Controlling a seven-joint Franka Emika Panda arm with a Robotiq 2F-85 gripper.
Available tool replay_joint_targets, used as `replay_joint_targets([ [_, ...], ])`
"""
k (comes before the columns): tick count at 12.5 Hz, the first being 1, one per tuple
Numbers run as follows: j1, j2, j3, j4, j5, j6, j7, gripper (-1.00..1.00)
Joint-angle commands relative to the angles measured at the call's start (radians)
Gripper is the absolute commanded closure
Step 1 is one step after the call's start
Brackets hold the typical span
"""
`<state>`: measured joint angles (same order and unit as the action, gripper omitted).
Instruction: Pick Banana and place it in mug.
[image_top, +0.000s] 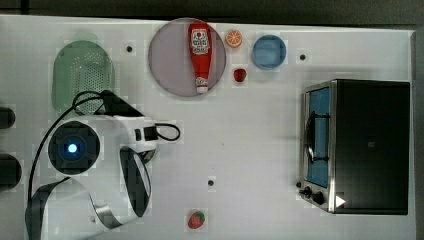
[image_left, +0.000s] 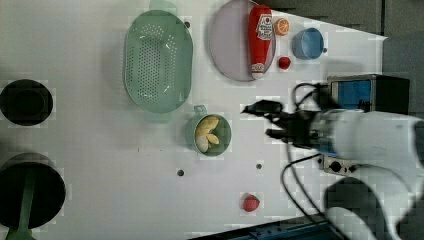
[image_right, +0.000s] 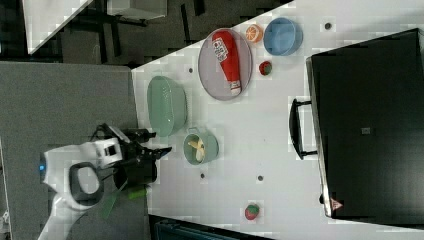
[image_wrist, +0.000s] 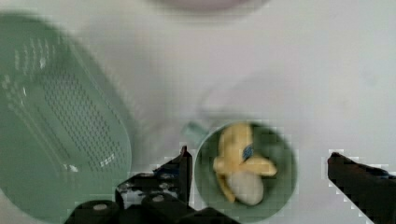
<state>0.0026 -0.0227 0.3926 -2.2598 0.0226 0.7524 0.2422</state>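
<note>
Inside the mug (image_left: 214, 135), near the middle of the white table (image_left: 100, 150), lies the banana (image_left: 206, 132), partly peeled, with its pale flesh showing beside the yellow skin. In the left view the mug stands just below the pale green colander (image_left: 157, 60), its small handle nub pointing toward the colander's rim. The gripper (image_left: 257, 120) hangs to the left view's right of the mug, apart from it, with its two dark fingers spread wide and nothing between them. In the wrist view the same fingers (image_wrist: 180, 170) stand on either side of the mug (image_wrist: 280, 154), well clear of the banana (image_wrist: 236, 149).

Farther along the table in the left view, a round grey plate (image_left: 227, 45) carries a red ketchup bottle (image_left: 260, 37) lying on its side. Beside it are an orange slice (image_left: 281, 26), a blue bowl (image_left: 306, 43) and a small red strawberry (image_left: 284, 62). Another strawberry (image_left: 251, 202) lies alone near the table's edge. A toaster oven (image_top: 357, 145) stands at the top view's right.
</note>
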Motion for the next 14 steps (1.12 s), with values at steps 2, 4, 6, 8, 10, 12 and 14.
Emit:
replay_joint_targets([
  [2,-0.022,-0.151,-0.163,0.121,-0.01,-0.279,-0.026,-1.0],
  [4,-0.024,-0.195,-0.243,0.184,-0.01,-0.412,-0.028,-1.0],
  [6,-0.025,-0.206,-0.31,0.256,-0.01,-0.502,-0.047,-1.0],
  [8,-0.026,-0.205,-0.366,0.316,-0.01,-0.62,-0.106,-1.0],
  [10,-0.027,-0.205,-0.412,0.351,-0.018,-0.637,-0.118,-1.0],
  [12,-0.027,-0.205,-0.441,0.356,-0.041,-0.663,-0.18,-1.0],
  [14,-0.027,-0.201,-0.445,0.354,-0.042,-0.668,-0.202,-1.0],
])
